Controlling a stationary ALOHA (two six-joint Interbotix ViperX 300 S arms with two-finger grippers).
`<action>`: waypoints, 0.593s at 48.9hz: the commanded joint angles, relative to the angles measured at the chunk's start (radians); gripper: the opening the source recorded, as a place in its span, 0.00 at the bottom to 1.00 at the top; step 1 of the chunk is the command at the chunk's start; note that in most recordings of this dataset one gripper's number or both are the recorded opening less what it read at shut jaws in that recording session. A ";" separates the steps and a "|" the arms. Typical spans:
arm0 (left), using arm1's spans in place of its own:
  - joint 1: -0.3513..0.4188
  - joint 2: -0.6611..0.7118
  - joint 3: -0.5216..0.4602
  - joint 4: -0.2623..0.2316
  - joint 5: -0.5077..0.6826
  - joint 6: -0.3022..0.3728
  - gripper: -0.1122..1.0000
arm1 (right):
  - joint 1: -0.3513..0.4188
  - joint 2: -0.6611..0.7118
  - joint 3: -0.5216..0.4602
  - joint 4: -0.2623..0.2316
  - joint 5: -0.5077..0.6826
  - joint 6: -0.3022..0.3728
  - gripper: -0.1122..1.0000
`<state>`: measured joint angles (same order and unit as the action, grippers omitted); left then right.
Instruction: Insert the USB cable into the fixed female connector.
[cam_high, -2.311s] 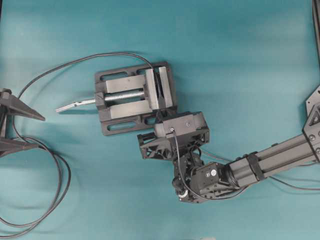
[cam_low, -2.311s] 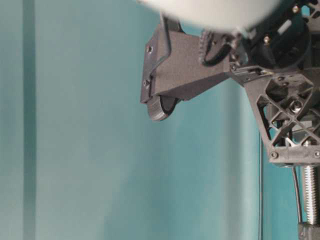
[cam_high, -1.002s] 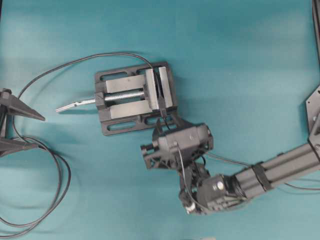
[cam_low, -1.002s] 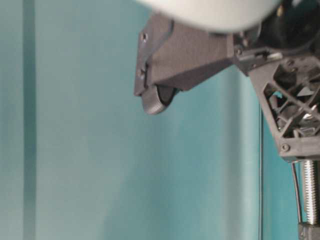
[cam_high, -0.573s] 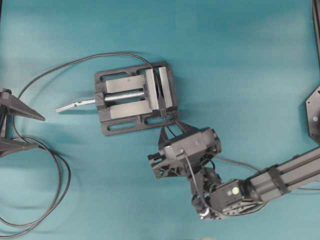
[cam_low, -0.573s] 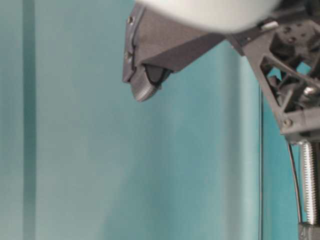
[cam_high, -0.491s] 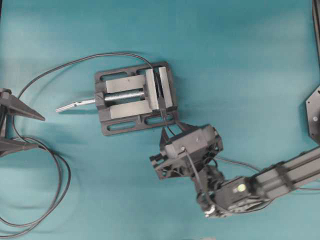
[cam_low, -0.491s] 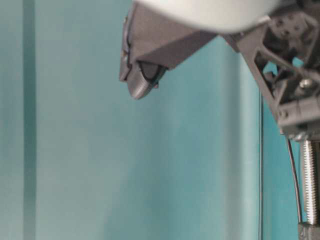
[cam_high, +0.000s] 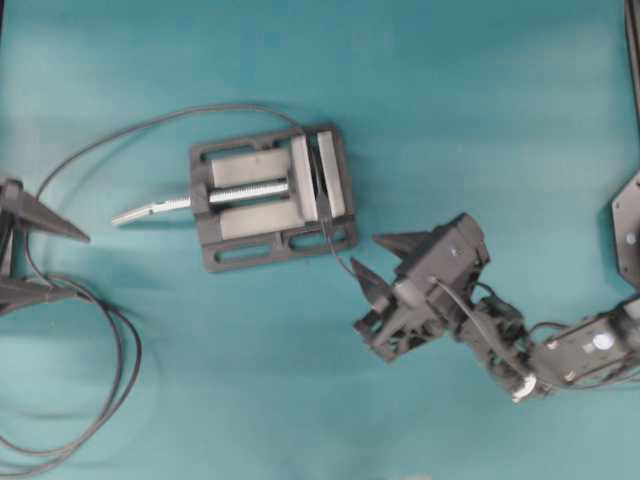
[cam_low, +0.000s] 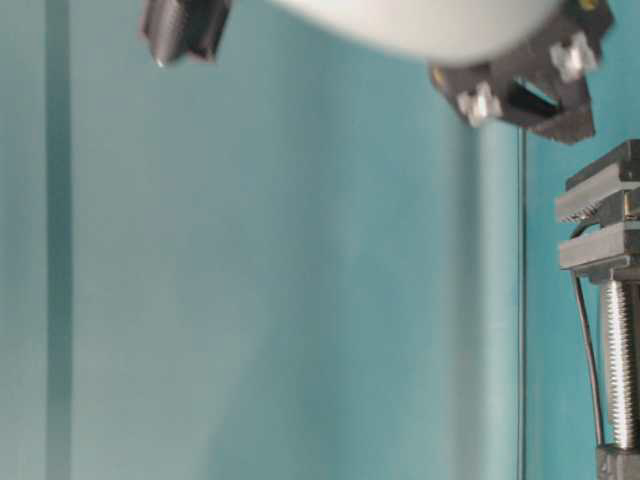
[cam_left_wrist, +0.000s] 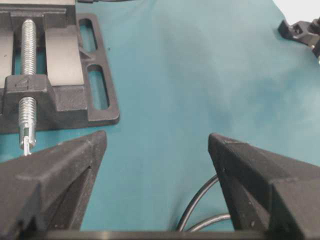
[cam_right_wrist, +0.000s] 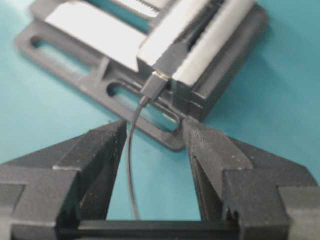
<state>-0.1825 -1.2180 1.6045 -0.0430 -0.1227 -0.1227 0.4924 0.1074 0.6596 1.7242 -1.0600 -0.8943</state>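
The fixed female connector (cam_right_wrist: 175, 52) is a small black body clamped between the vise jaws. The USB cable (cam_right_wrist: 131, 150) ends in a dark plug (cam_right_wrist: 152, 87) that sits end-on at the connector, with a sliver of bright metal showing between them. My right gripper (cam_right_wrist: 154, 124) is open just short of the vise; the cable runs loose between its fingers, closer to the left one. From overhead the right gripper (cam_high: 364, 251) points left at the vise corner, over the USB cable (cam_high: 335, 250). My left gripper (cam_high: 80, 264) (cam_left_wrist: 157, 136) stands open and empty at the far left.
The dark grey vise (cam_high: 270, 195) lies mid-table, its silvery handle (cam_high: 150, 208) pointing left. The long dark cable (cam_high: 120, 350) arcs from the vise's top and loops at the left, partly under the left gripper. In the table-level view the vise (cam_low: 610, 220) is at the right edge.
My right arm has drawn back to the right from the vise's lower edge and turned its open fingers to point left. The cable stays at the vise. The left arm has not moved.
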 joint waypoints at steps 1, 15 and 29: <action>-0.003 0.017 -0.023 0.003 -0.008 0.005 0.99 | -0.035 -0.097 0.069 -0.078 0.080 0.005 0.59; -0.003 0.017 -0.025 0.002 -0.008 0.005 0.99 | -0.176 -0.268 0.284 -0.348 0.276 0.063 0.59; -0.003 0.017 -0.023 0.003 -0.008 0.005 0.99 | -0.324 -0.471 0.480 -0.598 0.399 0.149 0.59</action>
<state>-0.1825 -1.2180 1.6045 -0.0445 -0.1212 -0.1227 0.1948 -0.2961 1.1121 1.1781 -0.6888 -0.7532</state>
